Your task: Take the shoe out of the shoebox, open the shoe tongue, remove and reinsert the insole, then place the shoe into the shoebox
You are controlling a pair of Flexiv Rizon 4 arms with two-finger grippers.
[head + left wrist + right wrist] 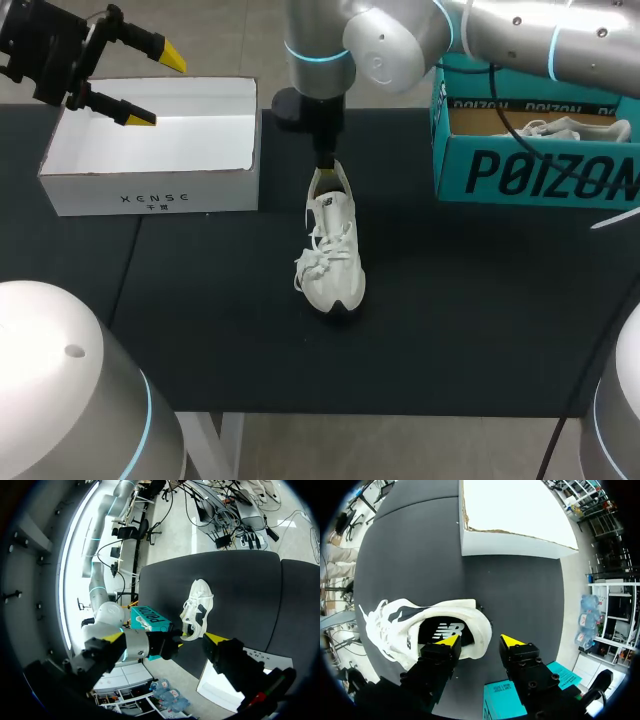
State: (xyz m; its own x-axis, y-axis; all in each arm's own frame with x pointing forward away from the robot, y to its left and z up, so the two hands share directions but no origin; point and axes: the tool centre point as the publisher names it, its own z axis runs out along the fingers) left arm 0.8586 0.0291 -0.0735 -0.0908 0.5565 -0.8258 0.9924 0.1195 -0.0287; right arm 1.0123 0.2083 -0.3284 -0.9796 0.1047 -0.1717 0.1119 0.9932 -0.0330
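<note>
A white shoe (331,258) with loose laces stands upright on the black table (460,320) near its middle, toe toward the near edge and heel toward the far edge. The right arm comes in from the far right, reaches past the middle, and holds the right gripper (325,165) straight down at the shoe's heel. At the far left sits a white shoebox (150,190), open and showing a bare white floor. The left gripper (155,87) hangs above the box's left part, its yellow tips well apart. At the far right stands a teal shoebox (530,172) with a second pale shoe (565,128) inside.
</note>
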